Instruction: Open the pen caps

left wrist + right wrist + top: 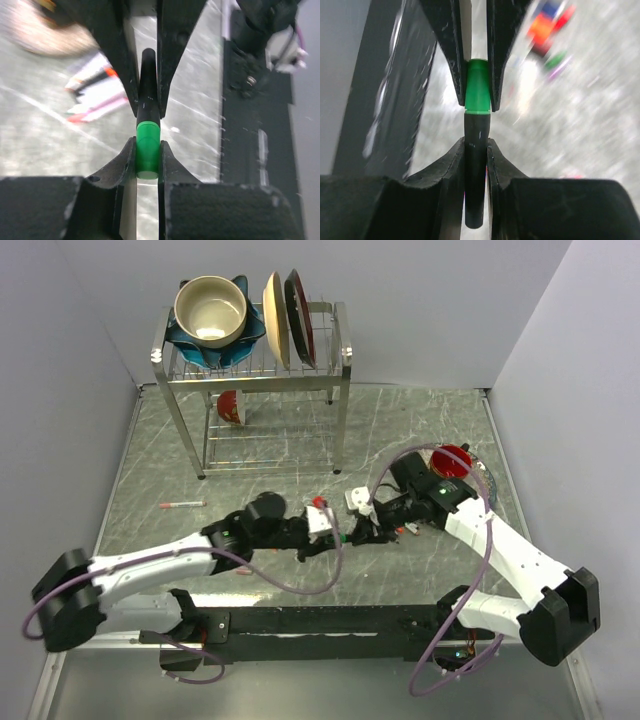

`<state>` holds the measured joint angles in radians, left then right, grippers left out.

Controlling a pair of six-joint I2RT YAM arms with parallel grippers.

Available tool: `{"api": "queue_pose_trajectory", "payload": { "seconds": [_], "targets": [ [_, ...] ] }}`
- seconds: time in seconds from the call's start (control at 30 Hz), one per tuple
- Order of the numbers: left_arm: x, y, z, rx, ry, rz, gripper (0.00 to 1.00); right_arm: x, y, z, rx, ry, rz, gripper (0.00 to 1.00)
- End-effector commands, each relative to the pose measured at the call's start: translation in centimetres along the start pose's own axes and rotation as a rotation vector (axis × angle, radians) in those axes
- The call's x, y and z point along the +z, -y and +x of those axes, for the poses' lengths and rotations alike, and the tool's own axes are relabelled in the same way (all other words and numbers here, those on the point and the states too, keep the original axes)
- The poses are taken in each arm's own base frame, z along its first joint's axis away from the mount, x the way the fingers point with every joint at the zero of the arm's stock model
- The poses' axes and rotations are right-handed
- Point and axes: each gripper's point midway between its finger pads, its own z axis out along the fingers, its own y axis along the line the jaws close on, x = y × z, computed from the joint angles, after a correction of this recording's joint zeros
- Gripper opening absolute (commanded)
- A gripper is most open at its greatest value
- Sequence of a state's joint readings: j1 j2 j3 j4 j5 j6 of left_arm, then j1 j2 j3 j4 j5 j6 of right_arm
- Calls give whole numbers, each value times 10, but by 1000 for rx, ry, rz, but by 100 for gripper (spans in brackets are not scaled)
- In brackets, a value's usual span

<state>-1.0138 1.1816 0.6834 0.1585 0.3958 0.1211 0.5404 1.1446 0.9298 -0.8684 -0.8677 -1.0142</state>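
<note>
Green cap (148,150): pinched between the fingers of the left gripper (148,159); it butts against the barrel with no gap showing.
Black pen (475,170): barrel clamped by the right gripper (475,150) and held lengthwise in line between the two grippers.
Left jaws: pressed onto the cap from both sides.
Right jaws: pressed onto the barrel just behind the cap.
Meeting place: the grippers face each other tip to tip near the middle of the marble table (400,430), beyond both arm bases.
Other pens (95,92): a blurred heap on the table beside the grippers, showing white barrels with red and orange ends; single caps cannot be told apart.
Single pen (182,504): lies alone on the left of the table, well apart from the heap.
Dish rack (255,370): stands at the far side and bears a cream bowl (210,310) and upright plates (288,320); a red bowl (230,407) sits on its lower shelf.
</note>
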Motion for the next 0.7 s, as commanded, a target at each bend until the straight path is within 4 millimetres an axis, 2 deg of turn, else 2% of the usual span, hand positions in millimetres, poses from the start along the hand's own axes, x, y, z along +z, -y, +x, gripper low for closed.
{"api": "queue_pose_trajectory", "payload": {
  "seconds": [0.0,0.07,0.17,0.27,0.43,0.53,0.67],
  "targets": [
    [-48,-25,-4,84,27,-176,1,-41,17,28,52,-134,178,0],
    [-56,-35,-9,92,35,-226,1,-55,23,32,76,-119,241,0],
    [-56,-43,-4,91,2,-258,1,-68,24,36,81,-107,290,0],
    [-58,-45,-4,87,3,-276,1,-69,22,36,82,-103,290,0],
    [-63,-43,-16,68,62,-283,1,-65,24,31,92,-63,286,0],
    [-61,-48,-13,-41,88,-314,1,-64,41,32,151,-45,357,0],
    [-60,-56,11,-344,125,-414,1,-63,66,43,325,-36,466,0]
  ]
}}
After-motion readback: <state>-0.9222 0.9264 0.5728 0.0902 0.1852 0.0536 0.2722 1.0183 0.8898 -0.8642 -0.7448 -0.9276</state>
